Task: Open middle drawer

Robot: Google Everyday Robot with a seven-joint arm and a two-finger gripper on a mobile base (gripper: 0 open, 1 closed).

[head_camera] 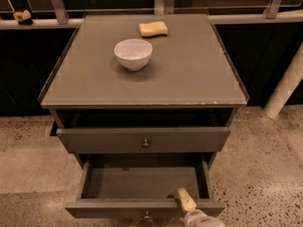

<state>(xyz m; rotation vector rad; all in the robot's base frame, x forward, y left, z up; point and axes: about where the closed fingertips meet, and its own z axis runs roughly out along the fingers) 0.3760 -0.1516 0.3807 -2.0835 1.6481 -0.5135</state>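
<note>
The hand (186, 200) tilts over front rim of pulled-out middle drawer (113, 208); grip unclear

A bowl (133, 53) is set on the cabinet top (199, 74), a sponge (153, 29) behind it. The gripper (186, 201) is seen at the middle drawer (137, 183) (front right).

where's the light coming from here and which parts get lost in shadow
Camera view: dim, warm light from above. The white bowl throws a soft shadow on the cabinet top. The gap above the upper drawer is almost black. The inside of the pulled-out middle drawer is shaded but readable. The gripper, at the bottom edge by that drawer's front rim, is lit pale.
</note>
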